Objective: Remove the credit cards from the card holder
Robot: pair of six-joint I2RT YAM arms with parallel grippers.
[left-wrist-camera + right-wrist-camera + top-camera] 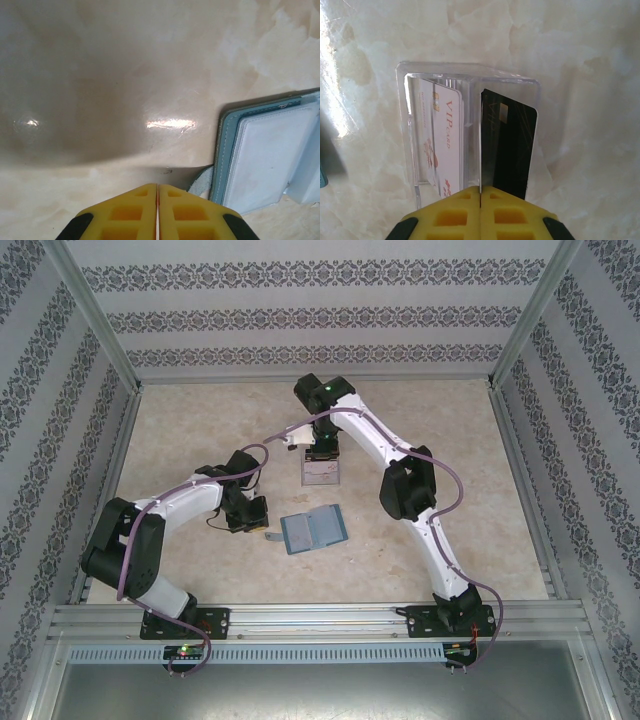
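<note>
Top view: card holder (pixel 313 529) lies open on the table (pixel 200 420) near centre, pale inside up, no card seen sticking out; my left pincer (pixel 250 515) sits at its 9 o'clock, just beside it, and my right pincer (pixel 320 453) hangs over the clear tray (pixel 322 478) at the holder's 12 o'clock, apart from it. Left wrist view: left pincer is closed tight with nothing in it, holder's page at 3 o'clock, a small grey strap tab (pixel 201 181) poking out of its near corner just beside my tips; pockets look flat, can't tell if a card is left inside. Right wrist view: right pincer is clamped on the near edge of the black card (pixel 512 145), which is tilted over the tray's right half; white VIP card (pixel 445 135) sits in the left half at 10 o'clock; can't tell if the black card's far edge touches the tray floor. Step, I judge: dropping off the second card, task near done. Next calls for lowering a touch, letting go, then lifting straight up. In the way: the tray's right wall, the black card overlaps it at 2 o'clock and may hang up on the rim
</note>
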